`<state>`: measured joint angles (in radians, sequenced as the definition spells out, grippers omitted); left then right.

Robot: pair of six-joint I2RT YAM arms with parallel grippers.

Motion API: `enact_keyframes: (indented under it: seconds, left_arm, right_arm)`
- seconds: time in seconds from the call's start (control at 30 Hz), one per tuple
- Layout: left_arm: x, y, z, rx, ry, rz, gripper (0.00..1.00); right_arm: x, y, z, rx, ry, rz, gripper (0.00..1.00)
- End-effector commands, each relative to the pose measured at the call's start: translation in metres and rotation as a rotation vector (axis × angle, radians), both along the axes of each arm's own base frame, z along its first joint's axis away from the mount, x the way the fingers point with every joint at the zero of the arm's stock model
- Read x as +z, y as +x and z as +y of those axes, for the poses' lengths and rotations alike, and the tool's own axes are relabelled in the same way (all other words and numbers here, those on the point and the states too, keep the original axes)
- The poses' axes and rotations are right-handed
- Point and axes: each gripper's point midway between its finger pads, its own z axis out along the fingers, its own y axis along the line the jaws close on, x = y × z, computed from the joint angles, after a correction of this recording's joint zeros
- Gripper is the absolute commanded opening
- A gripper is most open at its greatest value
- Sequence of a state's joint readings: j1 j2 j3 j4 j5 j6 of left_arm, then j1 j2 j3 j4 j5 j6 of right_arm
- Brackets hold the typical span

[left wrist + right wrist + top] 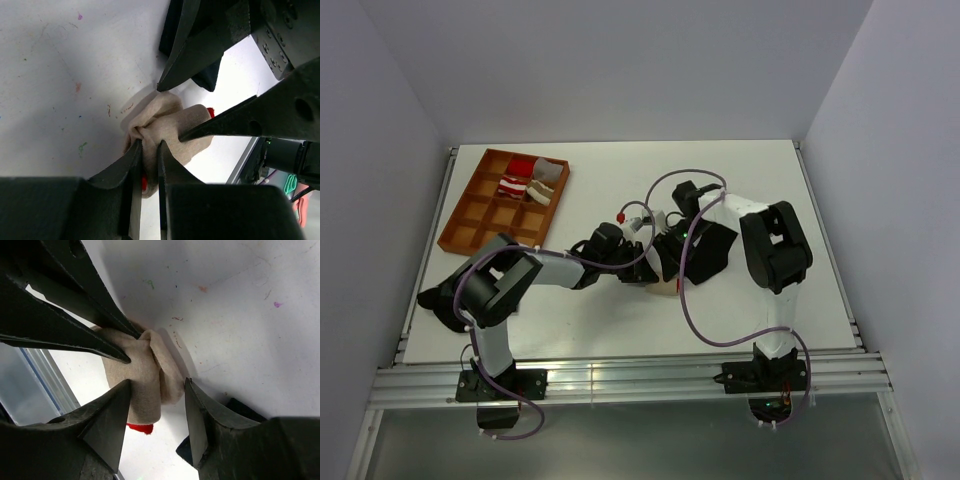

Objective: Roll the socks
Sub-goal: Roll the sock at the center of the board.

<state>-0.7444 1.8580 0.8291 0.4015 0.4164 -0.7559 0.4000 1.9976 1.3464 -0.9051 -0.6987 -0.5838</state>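
Beige sock [170, 125] lay bunched: left pincer [149, 145] clenched its fold, right pincer [157, 385] released astride it. Right needed to close squarely, holding tension.

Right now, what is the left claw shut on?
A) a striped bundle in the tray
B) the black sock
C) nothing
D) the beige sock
D: in the left wrist view the left claw pinches a fold of the beige sock between its nearly closed fingers, while the right claw stands open astride the same sock.
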Motion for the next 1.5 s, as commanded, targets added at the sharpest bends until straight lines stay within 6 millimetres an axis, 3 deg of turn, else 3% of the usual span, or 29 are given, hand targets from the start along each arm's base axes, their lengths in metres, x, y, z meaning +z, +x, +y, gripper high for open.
enact_keyframes:
  seconds: [0.0,0.47,0.77,0.87,1.1,1.23,1.47]
  left_arm:
    - [-0.064,-0.019,0.036,0.040,0.214,0.118,0.00]
    - [-0.058,0.000,0.028,0.138,0.168,0.076,0.00]
    - [-0.054,0.003,0.025,0.177,0.130,0.064,0.01]
    - [-0.047,0.004,0.028,0.199,0.123,0.056,0.16]
    - [-0.031,0.007,0.038,0.249,0.124,0.023,0.42]
    - [-0.023,0.008,0.048,0.295,0.116,0.009,0.51]
    - [-0.017,0.005,0.061,0.354,0.108,0.011,0.53]
  right_arm:
    - [-0.013,-0.020,-0.001,0.051,-0.043,0.047,0.54]
    - [-0.015,-0.045,0.003,0.076,-0.024,0.203,0.41]
    - [-0.023,-0.047,0.001,0.054,-0.048,0.216,0.06]
    - [-0.027,-0.047,-0.001,0.034,-0.061,0.206,0.00]
    - [-0.035,-0.048,-0.005,0.002,-0.088,0.184,0.00]
    - [-0.037,-0.046,-0.005,-0.010,-0.095,0.169,0.00]
    - [-0.037,-0.040,-0.005,-0.032,-0.097,0.146,0.00]
